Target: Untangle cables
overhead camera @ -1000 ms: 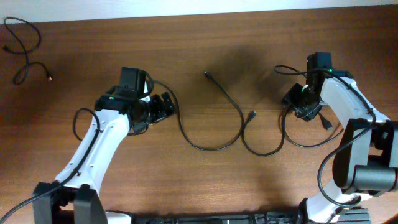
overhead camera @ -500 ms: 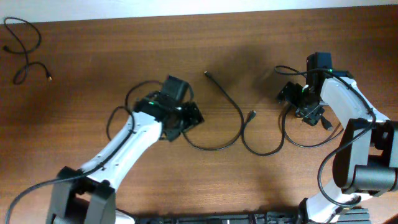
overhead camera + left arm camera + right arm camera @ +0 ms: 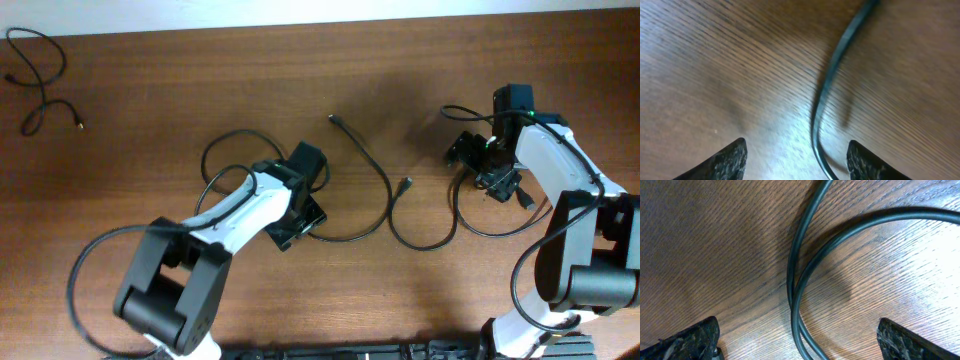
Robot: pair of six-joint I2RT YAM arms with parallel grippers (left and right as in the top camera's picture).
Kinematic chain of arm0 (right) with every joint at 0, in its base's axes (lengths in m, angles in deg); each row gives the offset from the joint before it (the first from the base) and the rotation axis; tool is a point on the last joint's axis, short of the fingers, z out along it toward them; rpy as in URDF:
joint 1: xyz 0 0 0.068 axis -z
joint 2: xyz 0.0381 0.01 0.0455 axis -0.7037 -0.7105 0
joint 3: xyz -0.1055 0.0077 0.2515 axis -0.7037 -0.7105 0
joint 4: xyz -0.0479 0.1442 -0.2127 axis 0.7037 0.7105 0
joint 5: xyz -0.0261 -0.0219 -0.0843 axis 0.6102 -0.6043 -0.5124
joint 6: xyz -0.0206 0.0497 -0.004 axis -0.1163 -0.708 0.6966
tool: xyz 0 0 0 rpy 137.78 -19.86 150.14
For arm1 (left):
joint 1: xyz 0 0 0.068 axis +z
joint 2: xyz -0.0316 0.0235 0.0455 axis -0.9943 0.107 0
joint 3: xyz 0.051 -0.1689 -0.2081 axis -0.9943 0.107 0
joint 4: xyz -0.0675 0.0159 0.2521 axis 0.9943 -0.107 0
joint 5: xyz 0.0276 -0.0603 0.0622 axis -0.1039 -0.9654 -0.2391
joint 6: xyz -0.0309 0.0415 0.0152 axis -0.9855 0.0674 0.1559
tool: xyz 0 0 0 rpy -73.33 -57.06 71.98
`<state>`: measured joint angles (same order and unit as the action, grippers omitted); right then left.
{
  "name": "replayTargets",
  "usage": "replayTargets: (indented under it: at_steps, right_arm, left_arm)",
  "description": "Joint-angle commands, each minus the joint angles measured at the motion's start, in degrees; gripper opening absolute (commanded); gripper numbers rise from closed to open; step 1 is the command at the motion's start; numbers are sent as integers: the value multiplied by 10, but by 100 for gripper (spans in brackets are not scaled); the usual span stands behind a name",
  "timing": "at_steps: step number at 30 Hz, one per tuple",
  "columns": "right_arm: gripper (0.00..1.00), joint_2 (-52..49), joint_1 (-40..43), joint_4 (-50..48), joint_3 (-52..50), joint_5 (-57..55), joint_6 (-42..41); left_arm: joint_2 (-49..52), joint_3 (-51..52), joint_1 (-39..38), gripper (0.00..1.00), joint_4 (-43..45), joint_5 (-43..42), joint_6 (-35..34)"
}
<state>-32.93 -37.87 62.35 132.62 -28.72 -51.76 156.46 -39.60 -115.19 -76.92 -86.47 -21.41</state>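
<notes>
- cables (image 3: 386, 187) lie on the table (image 3: 150, 120): one long curve runs under the left gripper (image 3: 797, 161), a second loops by the right gripper (image 3: 799, 340), and a third cable (image 3: 47, 100) sits well apart in the far corner.
- both sets of jaws stand wide, holding nothing.
- two strands cross between the right fingers; closing there would likely pinch both and pull the tangle tighter.
- the single strand under the left gripper lies off-centre, so it could slip out on closing.

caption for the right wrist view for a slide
Open right gripper above two black cable strands converging on the wooden table
</notes>
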Motion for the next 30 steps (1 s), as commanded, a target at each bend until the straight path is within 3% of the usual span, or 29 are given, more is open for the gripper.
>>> replayTargets:
  at_steps: [1, 3, 4, 5, 8, 13, 20, 24, 30]
  right_arm:
    - [99, -4, -2, 2, -2, 2, 0]
    - [99, -4, -2, 2, -2, 2, 0]
    - [99, -4, -2, 2, -2, 2, 0]
    - [99, -4, -2, 2, -2, 2, 0]
    - [99, -4, -2, 2, -2, 2, 0]
    - [99, -4, -2, 2, -2, 2, 0]
    - [99, -4, -2, 1, -2, 2, 0]
    - [99, -4, -2, 2, -2, 2, 0]
    - [99, -4, -2, 2, -2, 2, 0]
  left_arm:
    - [36, 3, -2, 33, 3, 6, -8]
    - [43, 3, -2, 18, 10, -2, -8]
    - [43, 3, -2, 2, 11, -5, -8]
    - [43, 3, -2, 0, 12, -5, -8]
    - [42, 1, 5, 0, 13, -1, 12]
    - [25, -46, 52, 0, -19, 57, 133]
    - [-43, -230, 121, 0, -110, 186, 241]
    - [-77, -289, 134, 0, -101, 254, 254]
    - [-117, -299, 136, 0, -82, 345, 254]
